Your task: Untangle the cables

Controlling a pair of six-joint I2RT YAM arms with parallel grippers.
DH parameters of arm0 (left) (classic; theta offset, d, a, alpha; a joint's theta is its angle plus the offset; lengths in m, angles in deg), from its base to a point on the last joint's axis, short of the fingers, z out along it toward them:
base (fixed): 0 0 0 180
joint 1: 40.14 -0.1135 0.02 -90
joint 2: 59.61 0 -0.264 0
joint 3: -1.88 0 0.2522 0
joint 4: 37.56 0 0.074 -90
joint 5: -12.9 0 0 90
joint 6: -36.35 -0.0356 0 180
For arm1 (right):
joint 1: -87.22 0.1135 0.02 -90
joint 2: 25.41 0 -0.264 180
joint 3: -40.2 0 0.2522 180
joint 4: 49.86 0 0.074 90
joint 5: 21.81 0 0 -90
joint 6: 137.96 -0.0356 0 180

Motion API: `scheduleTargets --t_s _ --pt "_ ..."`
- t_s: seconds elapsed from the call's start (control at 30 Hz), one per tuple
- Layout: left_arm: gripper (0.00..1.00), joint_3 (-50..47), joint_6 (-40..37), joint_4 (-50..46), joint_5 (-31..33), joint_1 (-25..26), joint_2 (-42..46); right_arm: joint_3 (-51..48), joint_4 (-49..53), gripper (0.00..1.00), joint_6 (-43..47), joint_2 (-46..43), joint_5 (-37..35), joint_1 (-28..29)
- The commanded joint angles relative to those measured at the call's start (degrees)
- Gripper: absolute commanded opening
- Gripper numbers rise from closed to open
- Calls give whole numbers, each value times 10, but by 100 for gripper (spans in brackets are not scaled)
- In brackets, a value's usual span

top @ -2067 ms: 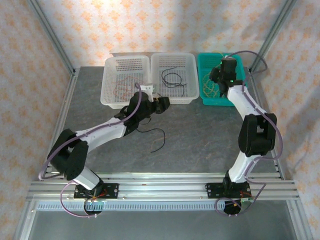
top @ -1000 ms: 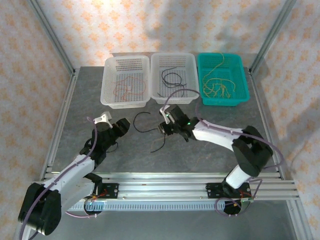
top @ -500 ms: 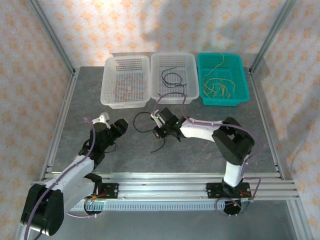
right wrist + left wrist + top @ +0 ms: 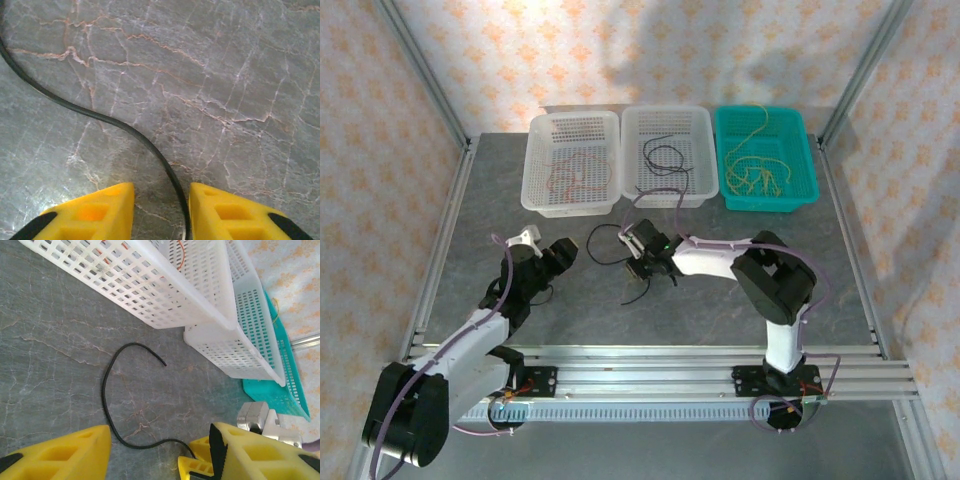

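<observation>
Partly cropped, black cable (image 4: 100,116) crosses the parted right gripper (image 4: 161,194); left gripper (image 4: 159,437) gapes wide.

Robot lab cell: aluminium-profile frame (image 4: 640,362), patterned backdrop walls (image 4: 650,50), grey marbled table (image 4: 700,312)

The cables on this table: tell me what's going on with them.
The right gripper is down at the table, its open fingers straddling a loose black cable, not yet clamped. The left gripper hovers open and empty nearby. Behind, reddish-brown cables lie in one white tray, a second black cable in the next, and yellow cables in the teal tray.
</observation>
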Motion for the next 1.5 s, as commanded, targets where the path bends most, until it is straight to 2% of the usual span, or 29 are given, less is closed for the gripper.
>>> scheduleTargets --t_s 0.0,0.2,0.4,0.87,1.13,1.27,1.47 --pt "56 5 -15 13 -10 -3 -6 -5 12 26 0 8 -40 0" --pt "58 31 -46 -3 -23 0 -21 -9 6 10 -5 -11 -30 1" --pt "59 63 -69 -16 -23 12 -21 -24 -3 2 -13 -62 -13 1" --pt "60 169 -114 -57 10 50 0 -62 12 0 -10 -283 -11 -6" --pt "60 212 -128 -57 20 59 -3 -51 -14 0 -50 -389 -11 -77" --pt "61 234 -138 -44 19 68 -30 -32 -22 0 -71 -385 -56 -114" --pt "61 290 -174 -18 36 108 -115 28 -35 0 -101 -297 -53 -173"
